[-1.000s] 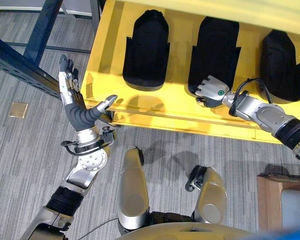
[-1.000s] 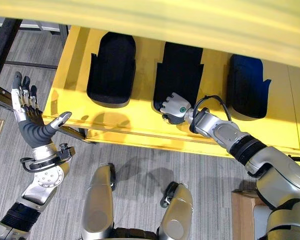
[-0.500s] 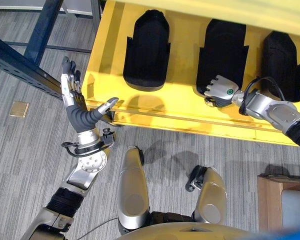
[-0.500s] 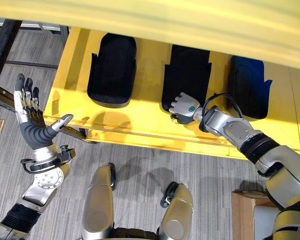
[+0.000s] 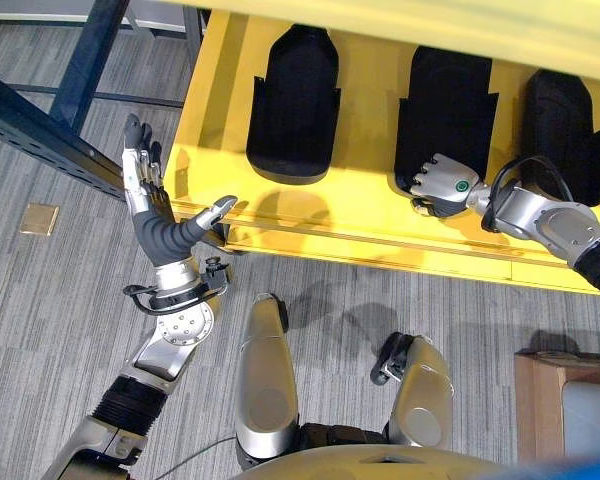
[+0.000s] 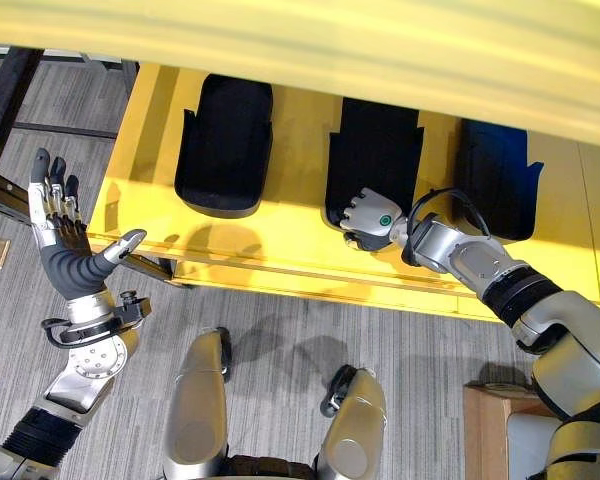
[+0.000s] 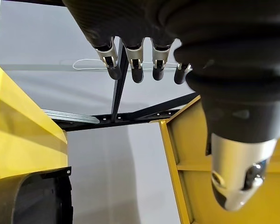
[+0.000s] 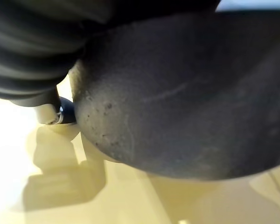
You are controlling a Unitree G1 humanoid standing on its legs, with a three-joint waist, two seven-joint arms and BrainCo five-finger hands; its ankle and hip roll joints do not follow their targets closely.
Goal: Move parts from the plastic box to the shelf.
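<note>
Middle part (image 5: 446,112) shifted rightward on shelf (image 5: 220,120), right robot hand (image 5: 438,186) clasping it; left robot hand (image 5: 152,205) spread.

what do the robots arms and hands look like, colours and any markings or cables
Both arms are silver-grey metal with black ribbed bands at the joints. The left hand has silver fingers with dark tips, a mostly dark thumb with a silver end, and a dark ribbed cover over its back and wrist. The right hand has a pale casing on its back with a small green round mark. A black cable loops at the right wrist.
</note>
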